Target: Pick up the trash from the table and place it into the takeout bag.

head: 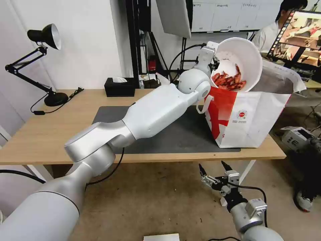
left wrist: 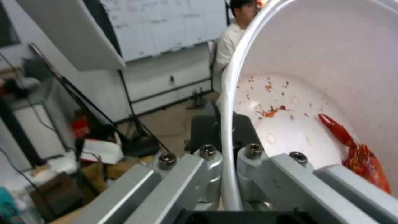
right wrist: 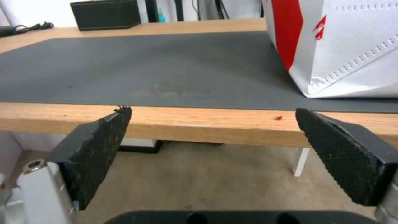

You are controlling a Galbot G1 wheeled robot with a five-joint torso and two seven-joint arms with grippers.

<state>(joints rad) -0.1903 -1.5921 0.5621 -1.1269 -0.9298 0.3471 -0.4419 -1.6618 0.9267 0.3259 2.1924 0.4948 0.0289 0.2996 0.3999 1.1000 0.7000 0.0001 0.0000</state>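
**Bowl tipped over the takeout bag**

Fingers of the left gripper are clamped on the rim of the white bowl, which is held tilted above the open mouth of the takeout bag (crayfish shells are still inside). Below the bag, beneath the bench edge, the right gripper hangs with fingers apart. Judged: emptying underway; a small red scrap is visible on the front edge of the bench.

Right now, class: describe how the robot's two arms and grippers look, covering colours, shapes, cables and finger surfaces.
The left arm is made of glossy white and silver rounded shells with ball-like joints. The left gripper has grey metal links with silver bolts. The right arm is grey, with a black cable. The right gripper has black wedge-shaped fingers with a dimpled rubber texture.
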